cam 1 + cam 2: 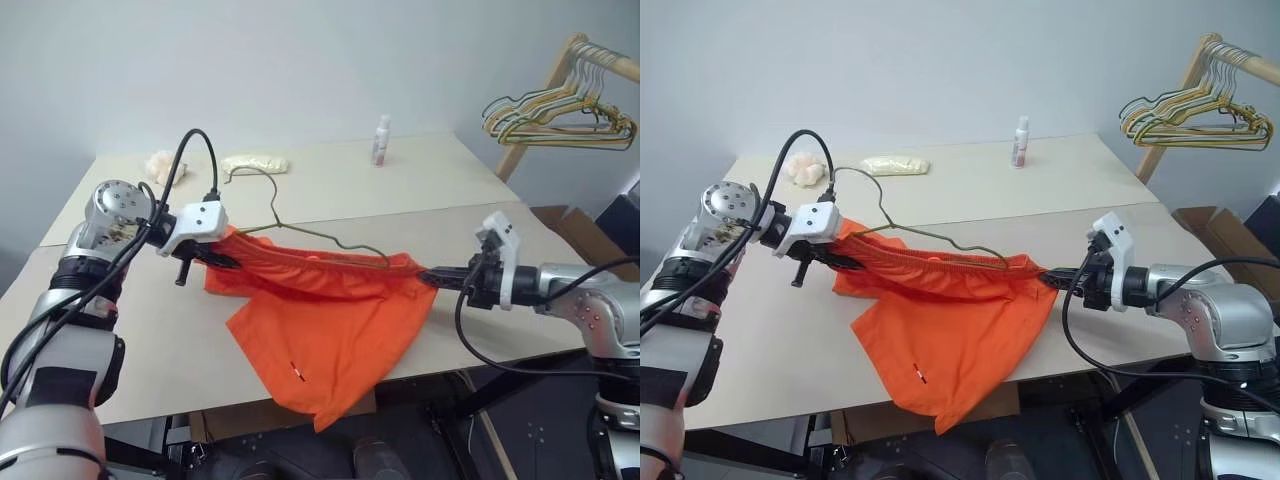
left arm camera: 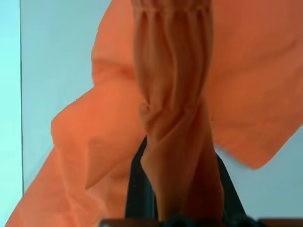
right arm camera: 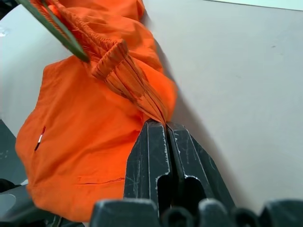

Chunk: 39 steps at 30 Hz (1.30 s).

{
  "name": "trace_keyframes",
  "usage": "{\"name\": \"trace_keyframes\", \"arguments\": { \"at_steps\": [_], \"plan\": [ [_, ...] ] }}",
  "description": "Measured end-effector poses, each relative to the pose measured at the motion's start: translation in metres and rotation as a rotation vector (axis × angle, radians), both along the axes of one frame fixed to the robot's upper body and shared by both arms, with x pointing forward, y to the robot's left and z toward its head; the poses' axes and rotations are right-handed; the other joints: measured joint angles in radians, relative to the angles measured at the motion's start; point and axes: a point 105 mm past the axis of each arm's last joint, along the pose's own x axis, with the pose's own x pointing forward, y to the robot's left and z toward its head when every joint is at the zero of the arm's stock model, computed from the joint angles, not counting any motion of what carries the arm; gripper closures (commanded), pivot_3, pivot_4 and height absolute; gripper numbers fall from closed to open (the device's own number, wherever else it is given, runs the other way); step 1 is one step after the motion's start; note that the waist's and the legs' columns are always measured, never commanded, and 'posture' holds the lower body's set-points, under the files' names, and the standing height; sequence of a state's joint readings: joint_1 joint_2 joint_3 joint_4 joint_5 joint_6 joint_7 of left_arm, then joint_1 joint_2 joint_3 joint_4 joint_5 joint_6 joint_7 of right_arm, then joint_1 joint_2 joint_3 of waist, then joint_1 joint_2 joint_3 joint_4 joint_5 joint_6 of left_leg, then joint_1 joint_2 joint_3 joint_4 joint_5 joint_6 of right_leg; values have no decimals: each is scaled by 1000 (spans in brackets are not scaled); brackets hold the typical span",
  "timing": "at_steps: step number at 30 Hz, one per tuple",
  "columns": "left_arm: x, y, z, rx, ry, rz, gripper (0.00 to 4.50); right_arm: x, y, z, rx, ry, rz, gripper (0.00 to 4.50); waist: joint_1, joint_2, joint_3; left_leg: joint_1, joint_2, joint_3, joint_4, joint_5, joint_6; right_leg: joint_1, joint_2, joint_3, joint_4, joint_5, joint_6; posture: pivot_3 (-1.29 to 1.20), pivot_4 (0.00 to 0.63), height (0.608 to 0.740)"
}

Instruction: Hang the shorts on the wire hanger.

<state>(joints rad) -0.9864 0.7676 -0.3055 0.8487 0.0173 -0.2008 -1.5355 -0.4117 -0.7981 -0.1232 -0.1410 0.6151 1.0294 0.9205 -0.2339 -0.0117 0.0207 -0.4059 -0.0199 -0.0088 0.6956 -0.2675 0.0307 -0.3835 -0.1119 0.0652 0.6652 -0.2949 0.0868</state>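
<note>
Fingers of left gripper (image 1: 222, 259) and right gripper (image 1: 432, 275) clamp opposite waistband ends of the shorts (image 1: 330, 340), stretched crosswise, the wire hanger (image 1: 300, 232) lying along that waistband.

Beige table (image 1: 470, 200): bottle (image 1: 381, 139), two pale bundles (image 1: 255, 163).

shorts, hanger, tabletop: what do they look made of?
Shorts: thin woven cloth, matte orange; it drapes, creases and bunches at the gathered elastic waist. Probably a light synthetic, but the fibre can't be told.
Hanger: thin bent wire, dull grey-olive, likely coated or painted metal; it holds its shape under the waistband.
Tabletop: flat, rigid, pale beige, low sheen; looks like laminate board, not certain.
</note>
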Motion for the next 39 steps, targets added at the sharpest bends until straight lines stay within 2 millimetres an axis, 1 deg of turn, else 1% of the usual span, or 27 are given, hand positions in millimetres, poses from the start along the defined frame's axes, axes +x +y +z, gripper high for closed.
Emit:
{"name": "trace_keyframes", "arguments": {
  "at_steps": [3, 7, 9, 11, 14, 18, 21, 23, 26, 27, 29, 30, 32, 35, 36, 39],
  "plan": [
    [2, -1, -5, -23, 27, 33, 4500, -1, 0, 0, -5, -8, 4, 4482, 0, 0, 0, -1, 0, 0, 0, 0, 0, 0, 0, 0, 0, 0, 0, -220, 0, 740],
    [0, -1, -9, -23, 40, 28, 4500, -4, 0, -2, -14, -17, 12, 4482, 1, 0, 0, -1, 0, 0, 0, 0, 0, 0, 0, 0, 0, 0, 0, -228, 0, 740],
    [-4, -1, -14, -17, 62, 13, 4500, -5, 0, -2, -13, -15, 13, 4482, 0, 0, 0, 0, 0, 0, 0, 0, 0, 0, 0, 0, 0, 0, 0, -231, 0, 740],
    [-12, -1, -22, 7, 78, -42, 4500, -5, 0, -1, -16, -22, 14, 4482, -2, 0, 0, 0, 0, 0, 0, 0, 0, 0, 0, 0, 0, 0, 0, -231, 0, 740],
    [-21, 5, -33, 107, 77, -111, 4500, -5, 3, 4, -7, -39, 30, 4482, -7, 0, 0, 0, 1, 1, 0, 0, 0, -1, 0, 1, 0, 0, 0, -233, 0, 740],
    [-13, 9, -40, 199, 6, -94, 4500, -5, 14, 18, -15, -101, 78, 4482, -3, 0, 0, 0, 1, 0, 0, 0, 0, 0, 0, 0, 0, 0, 0, -233, 0, 740],
    [-7, 8, -46, 222, -6, -67, 4500, -8, 23, 18, -30, -111, 114, 4482, 1, 0, 0, -1, 0, 0, 0, 0, 0, 0, 0, 0, 0, 0, 0, -235, 0, 740],
    [-2, 3, -47, 225, -19, -50, 4500, -10, 29, 18, -39, -121, 130, 4482, 3, 0, 0, -1, -1, 0, 0, 0, 0, 0, -1, 0, 0, 0, 0, -235, 0, 740],
    [8, -11, -44, 177, -25, -16, 4500, -12, 37, 13, -79, -125, 155, 3769, 3, 0, 0, -2, -1, 0, 1, 0, 0, 0, -1, -1, 0, 0, 0, -237, 0, 740],
    [11, -15, -42, 156, -22, -5, 4500, -12, 37, 12, -92, -126, 155, 3448, 1, 0, 0, -2, -1, 0, 1, 0, 0, -1, -1, -1, 0, 0, 0, -238, 0, 740],
    [13, -19, -38, 119, -15, 12, 4500, -11, 33, 12, -115, -133, 138, 2648, -1, 0, 0, -2, 0, 0, 0, 0, 0, -1, -1, -1, 0, 0, 0, -238, 0, 740],
    [13, -20, -37, 106, -11, 15, 4500, -10, 30, 13, -129, -137, 130, 2396, -3, 0, 0, -2, 0, 0, 0, 0, 0, -1, -1, -1, 0, 0, 0, -238, 0, 740],
    [12, -22, -33, 67, 2, 13, 4500, -7, 21, 16, -161, -153, 97, 1715, -6, 0, 0, -1, 0, 0, 0, 0, 0, -1, -1, -1, 0, 0, 0, -238, 0, 740],
    [9, -24, -31, 60, 22, -16, 4500, -1, 8, 23, -239, -213, 53, 1715, -5, 0, 0, -1, 0, 1, 0, 0, 0, -1, 0, 0, 0, 0, 0, -243, 0, 740],
    [8, -24, -30, 57, 28, -24, 4500, 0, 6, 26, -255, -230, 47, 1715, -6, 0, 0, -1, 0, 1, 0, 0, 0, -1, 0, 0, 0, 0, 0, -243, 0, 740],
    [6, -27, -26, 36, 30, -40, 4500, 6, 15, 45, -259, -292, 66, 1715, -11, 0, 0, 0, 1, 2, 0, 0, 0, -1, 0, 0, 0, 0, 0, -249, 0, 740]
  ]
}}
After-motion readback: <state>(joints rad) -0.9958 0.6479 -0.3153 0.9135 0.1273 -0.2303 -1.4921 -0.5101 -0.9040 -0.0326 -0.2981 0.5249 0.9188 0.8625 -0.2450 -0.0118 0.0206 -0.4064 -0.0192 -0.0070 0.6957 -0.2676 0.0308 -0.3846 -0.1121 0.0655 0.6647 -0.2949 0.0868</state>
